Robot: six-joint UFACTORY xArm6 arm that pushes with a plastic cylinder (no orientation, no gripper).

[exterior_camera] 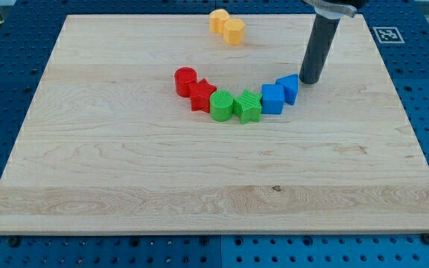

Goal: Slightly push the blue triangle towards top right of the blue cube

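Camera view: my tip (309, 80) just top-right of blue triangle (289, 88), which touches blue cube (272, 98). No pincer fitted. Approach step; nxt reposition to triangle's far side, short nudge.

Dark grey is showing on my tip (309, 80), and right beside it the blue triangle (289, 87) and blue cube (272, 98) are matching shades. Further off, two green blocks (234, 106) and two red blocks (194, 88) are glowing; two yellow-orange blocks (227, 27) are standing out on the pale wooden board (125, 171).
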